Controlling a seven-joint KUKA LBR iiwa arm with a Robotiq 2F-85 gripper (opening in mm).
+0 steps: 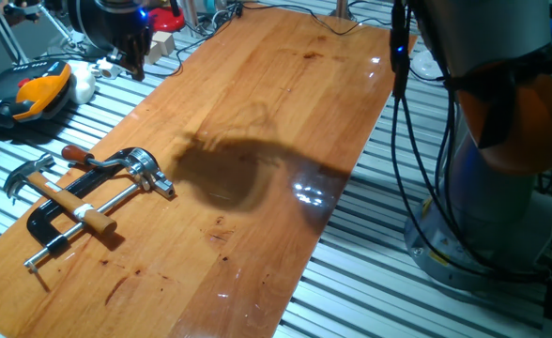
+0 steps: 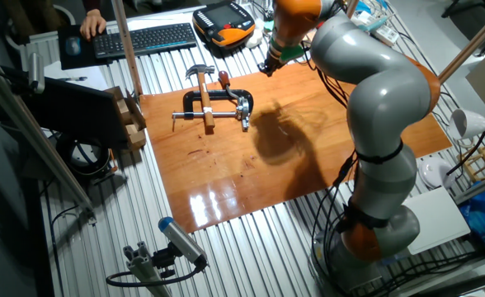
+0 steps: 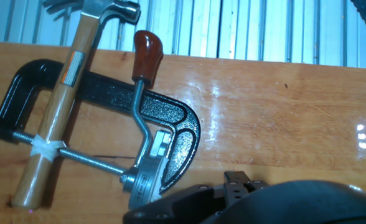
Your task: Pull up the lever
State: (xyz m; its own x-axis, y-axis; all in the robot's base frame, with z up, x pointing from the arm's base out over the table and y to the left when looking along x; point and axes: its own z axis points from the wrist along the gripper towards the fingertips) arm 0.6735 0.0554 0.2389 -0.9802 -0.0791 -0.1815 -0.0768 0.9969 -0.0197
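The black bar clamp (image 3: pixel 177 134) lies flat on the wooden board (image 1: pixel 257 113), at its left end. The lever (image 3: pixel 139 109) is a slim silver arm with a reddish-brown tip. It crosses over the clamp frame and runs into the chrome head (image 3: pixel 147 171). The lever (image 1: pixel 102 161) and the lever (image 2: pixel 228 89) also show in both fixed views. My gripper (image 1: pixel 133 64) hangs well above the board, apart from the clamp and holding nothing. Its dark housing and jointed fingers show in the hand view, and its jaws are shut.
A wooden-shafted hammer (image 3: pixel 57 115) lies across the clamp's threaded rod (image 3: pixel 86 158). An orange teach pendant (image 1: pixel 34 92) rests beyond the board's left edge. A keyboard (image 2: pixel 148 37) and wooden blocks (image 2: pixel 133 115) sit off the board. The robot base (image 1: pixel 501 188) stands at the right.
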